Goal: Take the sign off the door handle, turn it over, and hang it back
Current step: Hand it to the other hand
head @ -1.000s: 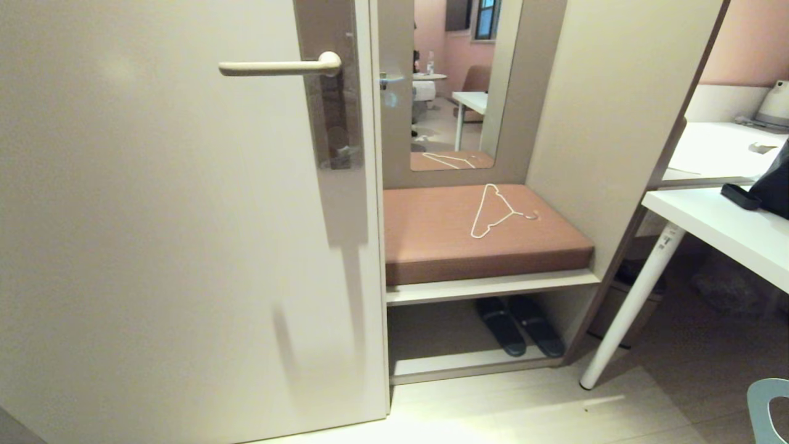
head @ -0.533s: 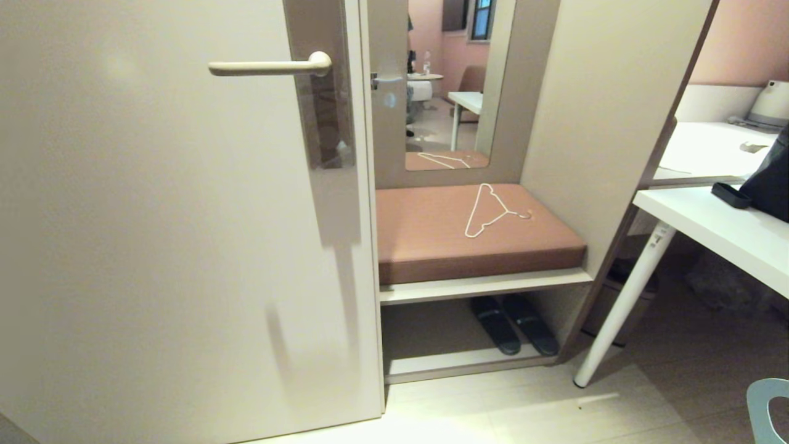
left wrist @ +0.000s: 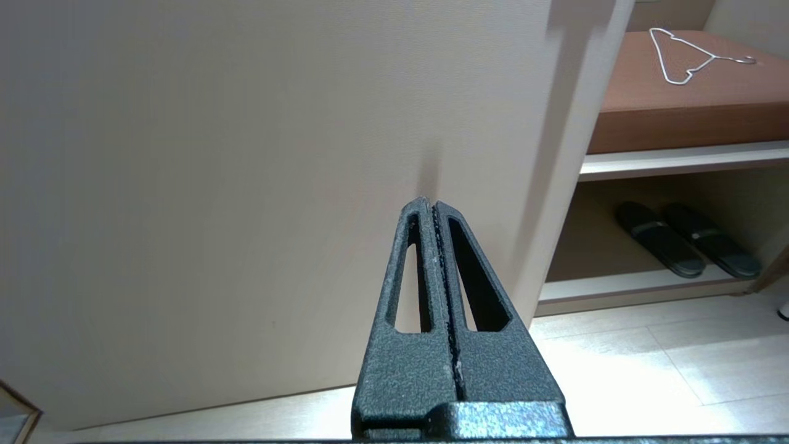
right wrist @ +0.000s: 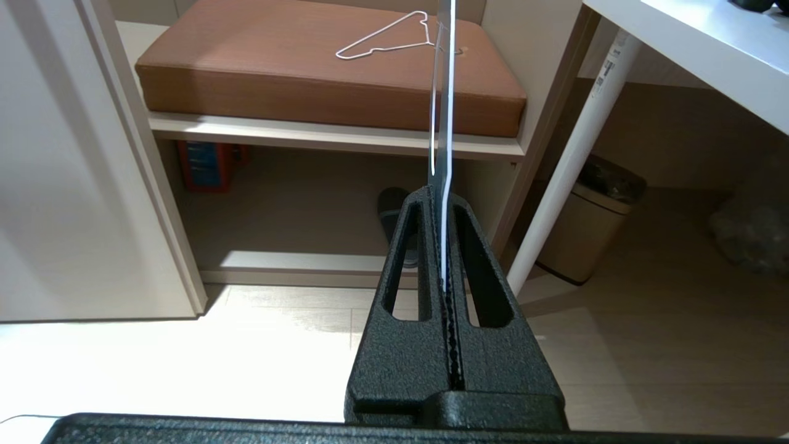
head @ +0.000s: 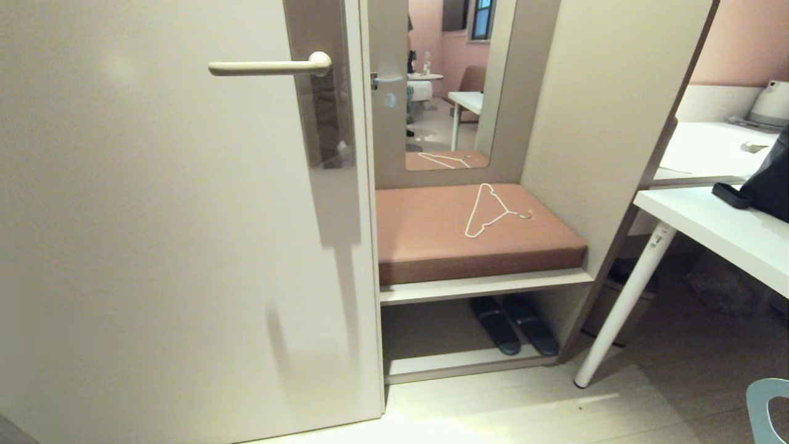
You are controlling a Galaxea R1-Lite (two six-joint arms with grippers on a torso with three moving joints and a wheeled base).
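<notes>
Nothing shifted since half a second ago. One door handle [head: 268, 66] bare; right tool [right wrist: 445, 194] pinching one sign [right wrist: 442, 92] edge-on right of it; left tool [left wrist: 434, 206] pressed together, empty.

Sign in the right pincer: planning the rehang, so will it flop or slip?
Probably stiff: the sign stands straight, edge-on, out of the right pincer. Likely light, being so thin. It may pivot, since only one end is clamped.

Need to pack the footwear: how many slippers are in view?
2. Both are dark and lie side by side on the lower shelf under the brown cushion: left slipper, right slipper. Others may be hidden behind the door.
</notes>
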